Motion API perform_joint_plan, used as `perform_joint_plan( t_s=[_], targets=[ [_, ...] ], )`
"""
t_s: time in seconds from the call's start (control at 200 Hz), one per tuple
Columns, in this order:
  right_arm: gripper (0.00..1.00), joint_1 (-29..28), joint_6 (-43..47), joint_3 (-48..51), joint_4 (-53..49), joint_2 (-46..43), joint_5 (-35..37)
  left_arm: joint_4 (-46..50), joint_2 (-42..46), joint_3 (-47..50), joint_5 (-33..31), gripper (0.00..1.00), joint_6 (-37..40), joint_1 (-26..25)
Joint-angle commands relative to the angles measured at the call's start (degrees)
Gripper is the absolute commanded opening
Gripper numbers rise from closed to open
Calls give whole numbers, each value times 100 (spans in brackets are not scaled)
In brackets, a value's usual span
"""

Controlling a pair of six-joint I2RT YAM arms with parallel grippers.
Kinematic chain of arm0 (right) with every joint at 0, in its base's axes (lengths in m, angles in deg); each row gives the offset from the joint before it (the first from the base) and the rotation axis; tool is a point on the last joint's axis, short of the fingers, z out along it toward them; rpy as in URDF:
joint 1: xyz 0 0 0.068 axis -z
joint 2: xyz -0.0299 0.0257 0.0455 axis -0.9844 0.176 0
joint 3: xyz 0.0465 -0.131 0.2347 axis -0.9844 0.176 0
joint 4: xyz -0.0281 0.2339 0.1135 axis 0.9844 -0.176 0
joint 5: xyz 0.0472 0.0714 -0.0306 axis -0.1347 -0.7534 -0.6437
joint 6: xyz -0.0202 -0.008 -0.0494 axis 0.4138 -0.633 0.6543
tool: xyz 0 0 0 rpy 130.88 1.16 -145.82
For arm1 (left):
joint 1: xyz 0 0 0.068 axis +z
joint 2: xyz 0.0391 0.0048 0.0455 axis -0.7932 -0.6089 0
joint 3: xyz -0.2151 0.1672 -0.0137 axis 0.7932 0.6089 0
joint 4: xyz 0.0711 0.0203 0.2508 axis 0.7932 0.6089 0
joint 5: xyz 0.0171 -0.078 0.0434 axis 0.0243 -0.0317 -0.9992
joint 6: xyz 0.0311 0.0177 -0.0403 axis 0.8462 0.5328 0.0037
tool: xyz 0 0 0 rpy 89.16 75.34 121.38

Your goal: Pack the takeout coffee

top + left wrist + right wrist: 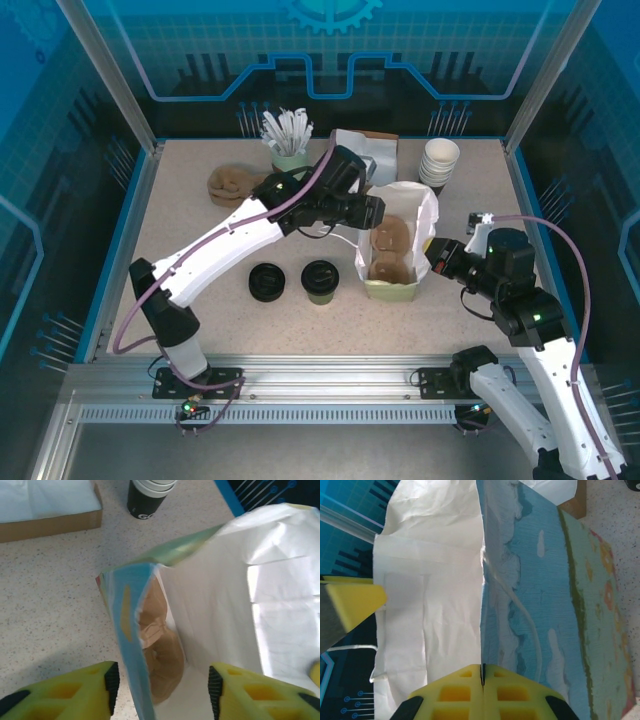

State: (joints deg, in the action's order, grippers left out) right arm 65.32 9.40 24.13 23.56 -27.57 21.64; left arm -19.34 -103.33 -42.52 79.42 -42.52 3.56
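Brown lumps (388,248) inside the paper bag (424,215) we can't identify, and both wrist views cut the bag off. The takeout coffee (320,281) stands upright on the table (190,235), long axis vertical, black lid up, near the bag's left side and just beside the lid pile (268,282). Left wrist view adds the left gripper (162,682) spread apart astride the bag's wall. Right wrist view adds the right gripper (482,677) pinched closed on the bag's edge.

The left arm (225,250) and right arm (560,370) wore white shells over black joints, a purple cable (587,300) trailed along each, and the left gripper (161,685) showed yellow fingers (65,692) edged in black.
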Motion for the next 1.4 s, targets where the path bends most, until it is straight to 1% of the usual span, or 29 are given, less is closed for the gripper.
perform_joint_plan(
  t_s=[0.0,0.06,0.1,0.135,0.205,0.265,0.34,0.47,0.515,0.66,0.755,0.905,1.011,1.071,1.206,1.261,1.396],
  targets=[
    [0,67,-96,-72,-12,-105,20,249,-63,-266,-366,40,-49,-21],
    [0,71,-84,-101,-54,-105,20,191,-50,-255,-389,22,-22,-21],
    [0,70,-77,-120,-87,-101,20,147,-54,-238,-391,16,-2,-24],
    [0,74,-64,-128,-111,-97,20,130,-67,-246,-376,14,14,-23],
    [1,73,-1,-181,-179,-87,16,86,-72,-261,-341,13,42,-20],
    [9,77,118,-280,-335,-71,74,41,-68,-262,-302,12,56,-21],
    [23,92,372,-552,-667,1,239,-6,-72,-270,-253,8,78,-21],
    [37,150,901,-1204,-1270,298,443,-26,-106,-340,-198,7,114,-23],
    [40,173,1113,-1448,-1468,443,492,-30,-124,-364,-187,7,115,-20],
    [42,303,1682,-2199,-2124,1006,688,-42,-150,-442,-113,7,85,-20],
    [42,359,1880,-2478,-2305,1305,359,-34,-147,-491,-98,7,28,-20],
    [45,357,1824,-2340,-2091,1382,-274,-47,-168,-501,-50,8,-37,-21],
    [50,365,1852,-2144,-2005,1399,-138,-57,-173,-505,-21,8,-63,-20],
    [52,369,1890,-2090,-2014,1426,123,-68,-177,-507,6,8,-83,-21],
    [56,378,2039,-2058,-1947,1478,470,-68,-200,-561,64,8,-93,-21],
    [59,377,2109,-2020,-1855,1533,465,-77,-203,-570,84,7,-104,-21],
    [59,380,2105,-1944,-1686,1706,180,-105,-208,-584,130,8,-139,-23]
  ],
)
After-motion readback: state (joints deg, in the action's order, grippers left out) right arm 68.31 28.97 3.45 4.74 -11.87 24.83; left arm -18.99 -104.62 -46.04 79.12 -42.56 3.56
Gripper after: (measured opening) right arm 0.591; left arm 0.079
